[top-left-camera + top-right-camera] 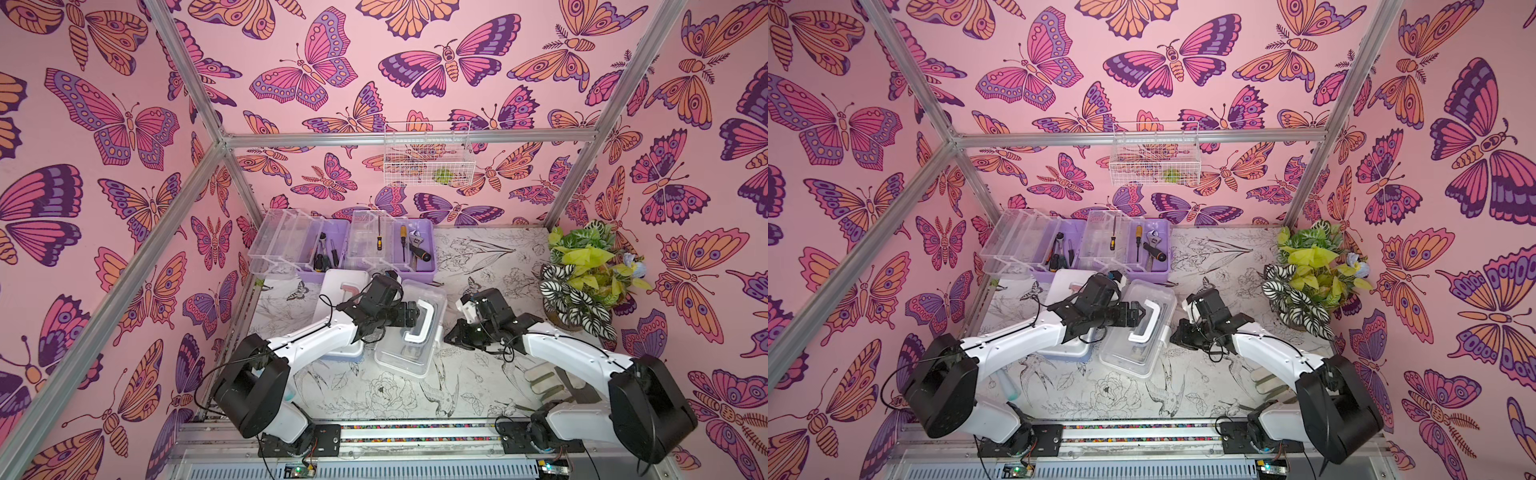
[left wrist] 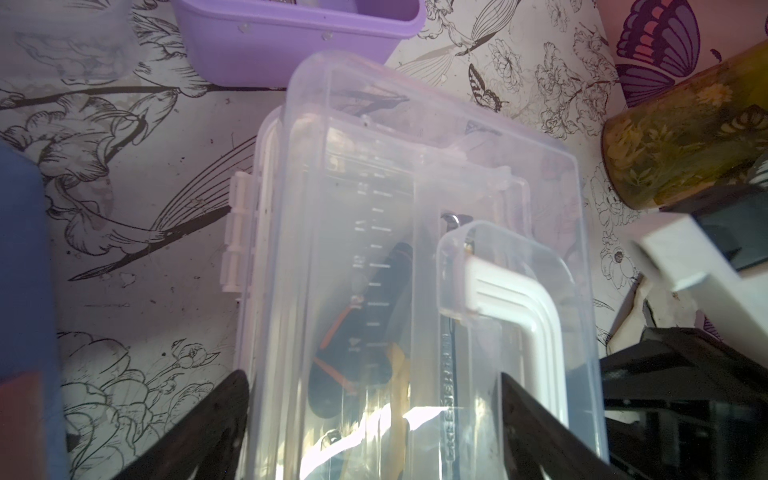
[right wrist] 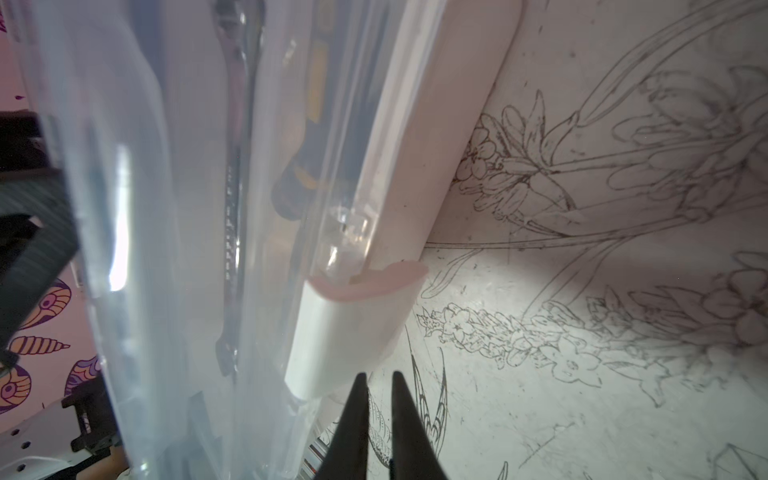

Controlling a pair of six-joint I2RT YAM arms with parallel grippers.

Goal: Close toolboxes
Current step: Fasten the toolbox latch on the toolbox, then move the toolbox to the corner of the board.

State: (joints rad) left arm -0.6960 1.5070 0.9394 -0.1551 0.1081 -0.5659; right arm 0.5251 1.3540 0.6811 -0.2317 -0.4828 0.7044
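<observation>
Left gripper (image 2: 370, 376) hovers wide over white toolbox (image 1: 397, 353); right gripper (image 3: 379, 374) pinched alongside.

Glossy clear plastic toolbox lid (image 2: 415, 145)

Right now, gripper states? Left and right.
Left gripper: open, jaws spread over the white toolbox, no grip visible.
Right gripper: shut, empty, tips beside its white latch.

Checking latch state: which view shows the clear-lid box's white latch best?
Right wrist: the latch is large and close, just beyond the shut right hand. In both top views it is tiny; the left wrist view doesn't show it.
</observation>
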